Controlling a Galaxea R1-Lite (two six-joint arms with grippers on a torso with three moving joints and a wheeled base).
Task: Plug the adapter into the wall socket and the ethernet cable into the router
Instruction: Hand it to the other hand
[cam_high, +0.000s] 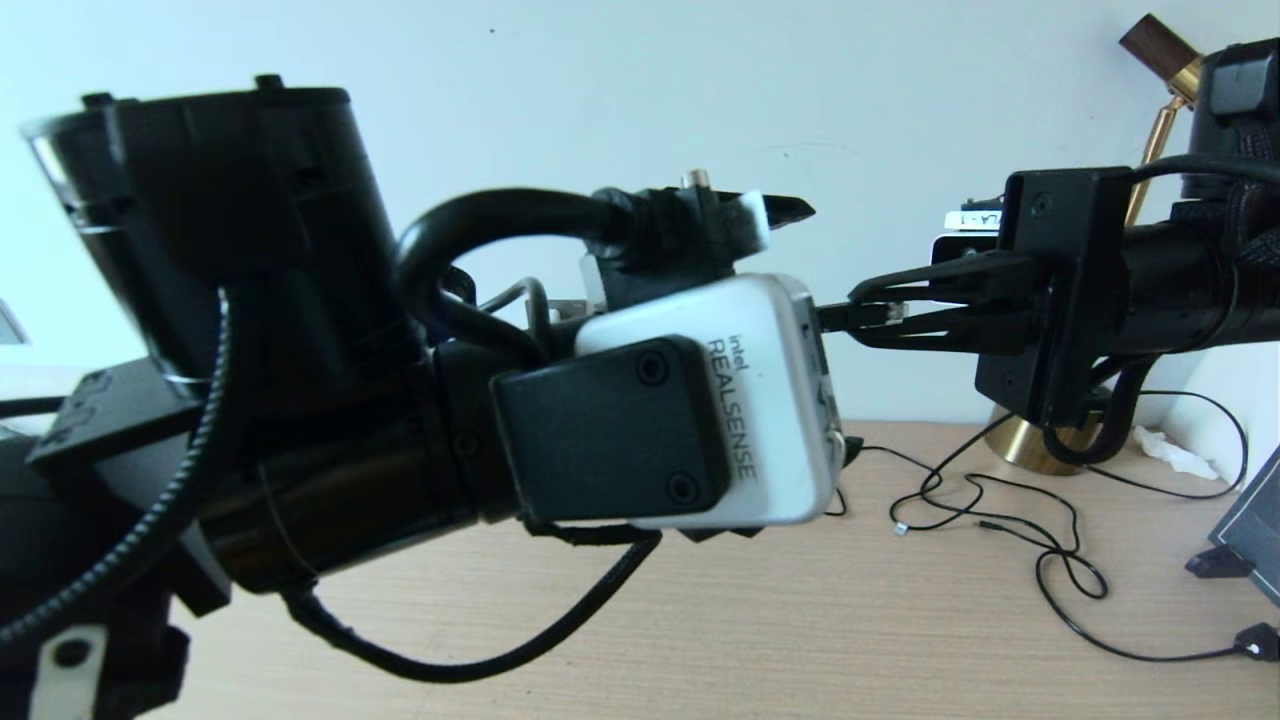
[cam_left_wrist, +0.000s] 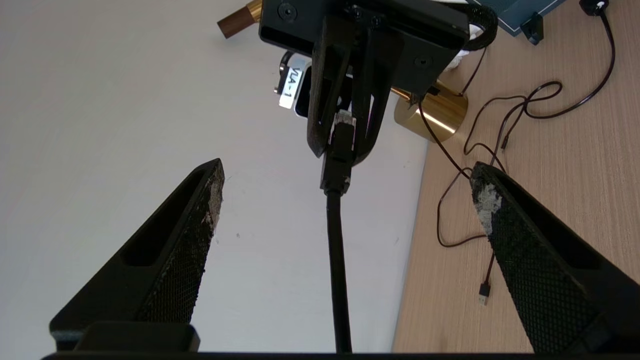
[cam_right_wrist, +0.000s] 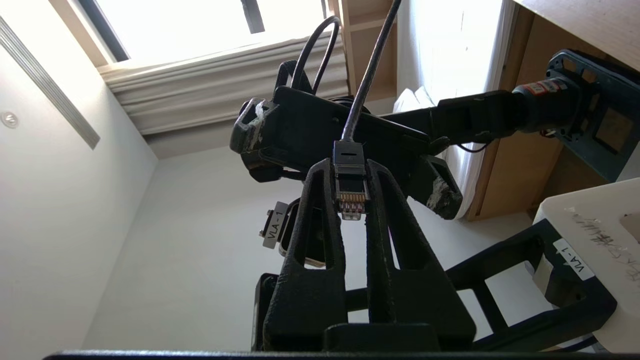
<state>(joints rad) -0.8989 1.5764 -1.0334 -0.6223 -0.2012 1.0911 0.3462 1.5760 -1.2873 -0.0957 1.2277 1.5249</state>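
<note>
The right pincer (cam_right_wrist: 352, 200) is clamped on the plug end of the ethernet cable (cam_left_wrist: 338, 260), held up in the air above the counter (cam_high: 700, 620), with the plug's clear tip and gold contacts pointing back between the fingers and the cable end poking out past the fingertips. The left pincer (cam_left_wrist: 345, 200) faces it from just beyond, spread wide and holding nothing, the black lead running down between its two fingers (cam_left_wrist: 200, 235). This cable looks light but fairly stiff and springy, so the hanging length will likely tug and twist the plug as the arm turns. The plug is small, hard plastic, probably slippery, and its thin latch tab could snap under a squeeze. The safest hold is on the flat sides of the plug body, just behind the contacts, leaving the tip free. Neither the router nor the wall socket shows in any view.
</note>
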